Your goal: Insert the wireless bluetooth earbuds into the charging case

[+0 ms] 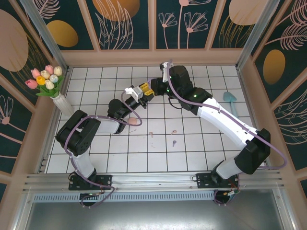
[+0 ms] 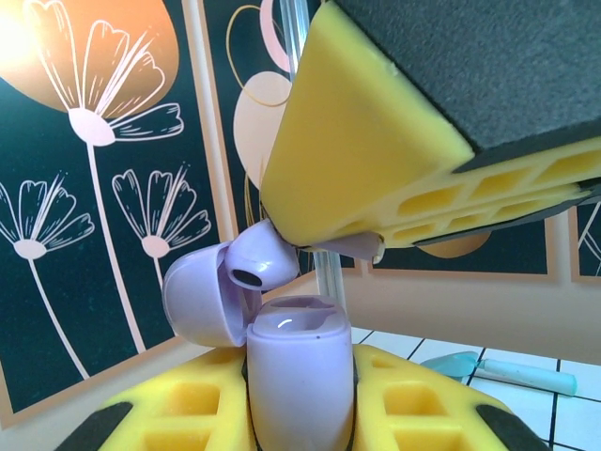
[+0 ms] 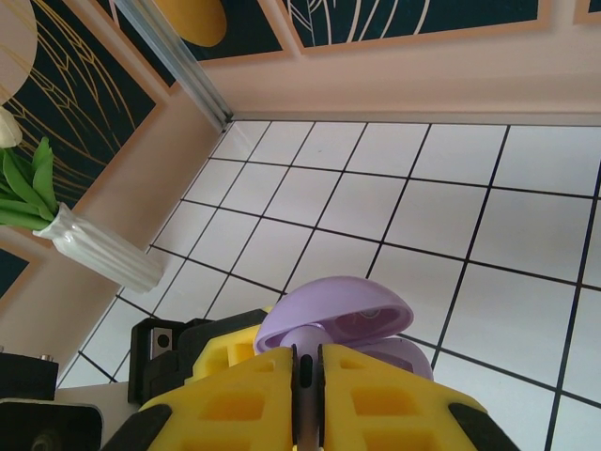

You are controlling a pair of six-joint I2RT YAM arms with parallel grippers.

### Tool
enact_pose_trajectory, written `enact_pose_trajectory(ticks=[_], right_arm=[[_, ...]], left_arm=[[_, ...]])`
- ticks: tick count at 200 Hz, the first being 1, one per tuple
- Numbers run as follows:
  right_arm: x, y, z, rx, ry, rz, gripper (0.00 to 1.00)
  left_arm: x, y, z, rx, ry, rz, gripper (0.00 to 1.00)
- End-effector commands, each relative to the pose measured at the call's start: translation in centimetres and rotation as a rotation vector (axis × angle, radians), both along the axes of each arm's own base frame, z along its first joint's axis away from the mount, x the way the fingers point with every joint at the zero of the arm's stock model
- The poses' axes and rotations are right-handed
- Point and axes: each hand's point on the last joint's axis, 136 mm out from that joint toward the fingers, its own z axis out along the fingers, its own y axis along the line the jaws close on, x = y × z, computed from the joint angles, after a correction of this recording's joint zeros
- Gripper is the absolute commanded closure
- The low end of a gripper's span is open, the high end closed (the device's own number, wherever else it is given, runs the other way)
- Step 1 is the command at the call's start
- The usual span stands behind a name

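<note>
My left gripper (image 2: 300,413) is shut on a purple charging case (image 2: 300,376), held upright with its lid (image 2: 202,301) swung open to the left. Just above the case's open wells hangs a purple earbud (image 2: 263,258); whether it touches the case I cannot tell. My right gripper (image 3: 307,376) is shut on the stem of this earbud (image 3: 305,336), right over the case lid (image 3: 338,305). From above, both grippers meet at the middle back of the floor: left (image 1: 136,99), right (image 1: 145,91). Two pale pink earbuds (image 1: 151,134) (image 1: 173,132) and one purple earbud (image 1: 174,142) lie loose on the tiles.
A pink rounded object (image 1: 132,121) lies beside the left forearm. A vase of tulips (image 1: 61,101) stands at the left wall. A teal scoop (image 1: 232,99) lies at the right. Walls enclose the white tiled floor (image 1: 158,158).
</note>
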Motion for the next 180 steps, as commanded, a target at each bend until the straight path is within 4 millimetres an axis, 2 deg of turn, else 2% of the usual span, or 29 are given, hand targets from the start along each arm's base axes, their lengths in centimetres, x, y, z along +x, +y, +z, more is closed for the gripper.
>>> enact_pose_trajectory(ticks=[1, 90, 128, 180], right_arm=[[0.0, 0.0, 2.7, 0.041, -0.061, 0.001, 0.86], [0.1, 0.1, 0.9, 0.034, -0.023, 0.011, 0.87], [-1.2, -0.1, 0.3, 0.062, 0.006, 0.037, 0.88], [-3.4, -1.8, -1.0, 0.104, 0.055, 0.027, 0.89]], left_arm=[[-1.0, -0.3, 2.0, -0.022, -0.056, -0.036, 1.0], [-0.8, -0.3, 2.2, -0.021, -0.045, -0.035, 1.0], [-0.6, -0.3, 1.5, -0.013, -0.026, -0.029, 1.0], [-0.6, 0.1, 0.2, -0.013, 0.005, -0.007, 1.0]])
